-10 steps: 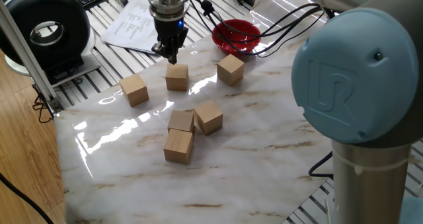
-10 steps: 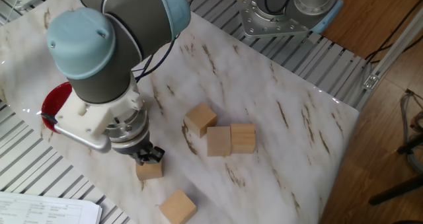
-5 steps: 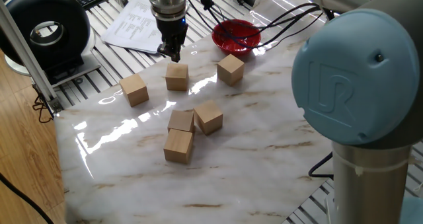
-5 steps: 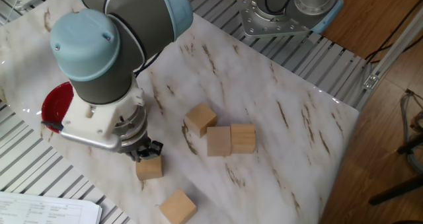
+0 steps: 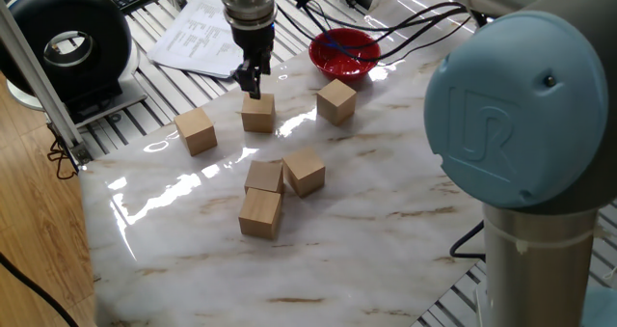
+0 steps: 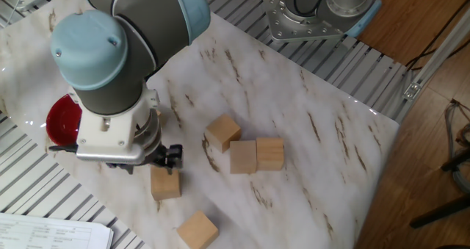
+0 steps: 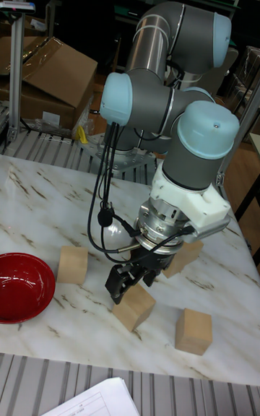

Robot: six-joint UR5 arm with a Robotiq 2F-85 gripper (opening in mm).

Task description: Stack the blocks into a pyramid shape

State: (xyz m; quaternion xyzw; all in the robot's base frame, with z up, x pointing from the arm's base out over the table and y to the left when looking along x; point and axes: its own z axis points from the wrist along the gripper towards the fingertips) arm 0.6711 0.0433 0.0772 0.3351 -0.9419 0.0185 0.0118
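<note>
Marble table: six blocks scattered, red bowl near edge; jaws above block, state unclear.

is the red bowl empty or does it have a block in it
Empty: the bowl shows only its red inside, with dark cables crossing its rim. No block sits in it.

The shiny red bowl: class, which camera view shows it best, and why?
One fixed view: the shiny red bowl shows whole, with black cables running over it. The tall fixed view cuts it at the left edge; in the other fixed view the arm's wrist hides most of it.
</note>
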